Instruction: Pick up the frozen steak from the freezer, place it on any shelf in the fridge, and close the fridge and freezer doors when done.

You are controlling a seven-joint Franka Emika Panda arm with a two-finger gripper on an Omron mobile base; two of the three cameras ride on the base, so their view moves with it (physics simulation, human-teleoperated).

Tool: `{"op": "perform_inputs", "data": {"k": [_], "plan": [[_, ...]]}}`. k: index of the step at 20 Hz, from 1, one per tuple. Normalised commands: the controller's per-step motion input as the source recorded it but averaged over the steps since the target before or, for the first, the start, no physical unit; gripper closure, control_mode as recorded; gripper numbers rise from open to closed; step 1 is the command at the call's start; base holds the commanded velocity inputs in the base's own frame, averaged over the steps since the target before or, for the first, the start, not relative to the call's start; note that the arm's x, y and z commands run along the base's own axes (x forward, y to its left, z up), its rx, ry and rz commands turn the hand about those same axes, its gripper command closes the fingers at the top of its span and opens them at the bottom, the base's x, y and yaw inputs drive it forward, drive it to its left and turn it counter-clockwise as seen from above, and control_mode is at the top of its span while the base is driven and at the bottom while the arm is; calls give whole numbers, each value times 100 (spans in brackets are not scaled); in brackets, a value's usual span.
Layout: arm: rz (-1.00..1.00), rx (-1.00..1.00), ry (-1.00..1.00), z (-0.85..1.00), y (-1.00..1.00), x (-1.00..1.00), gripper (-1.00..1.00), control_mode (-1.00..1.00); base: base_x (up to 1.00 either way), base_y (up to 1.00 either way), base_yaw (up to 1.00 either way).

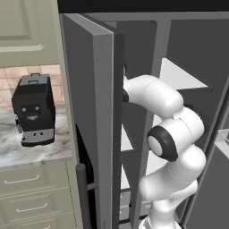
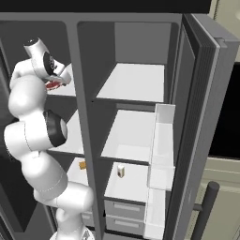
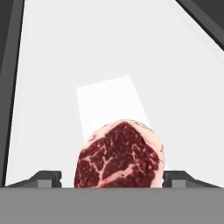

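Claw (image 3: 119, 178) fingers stand apart, straddling the frozen steak (image 3: 119, 157) on a white freezer shelf (image 3: 87, 65). Fridge (image 2: 133, 79) shelves hold one small white-and-red item (image 2: 121, 170). Both doors stand open.

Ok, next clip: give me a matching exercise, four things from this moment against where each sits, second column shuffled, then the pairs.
Things:
1. frozen steak
2. small orange item
3. small white-and-red item
4. coffee machine

Places:
A. on the counter left of the appliance
B. lower freezer shelf
C. top freezer shelf, between the gripper fingertips
D. lower shelf of the wider fridge compartment

Pairs: 1-C, 2-B, 3-D, 4-A
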Motion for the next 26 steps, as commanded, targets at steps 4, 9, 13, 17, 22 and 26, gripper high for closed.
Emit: {"op": "perform_inputs", "data": {"k": [4, 9, 13, 17, 22, 26], "plan": [[-1, 0, 1, -100, -16, 0, 100, -100, 0, 0, 0], [0, 0, 9, -76, -47, -2, 100, -100, 0, 0, 0], [0, 0, 12, -41, -67, -40, 100, -100, 0, 0, 0], [0, 0, 9, -28, -83, -78, 100, -100, 0, 0, 0], [0, 0, -3, -7, -23, -98, 100, -100, 0, 0, 0], [0, 0, -19, 13, 47, -100, 100, -100, 0, 0, 0]]}}
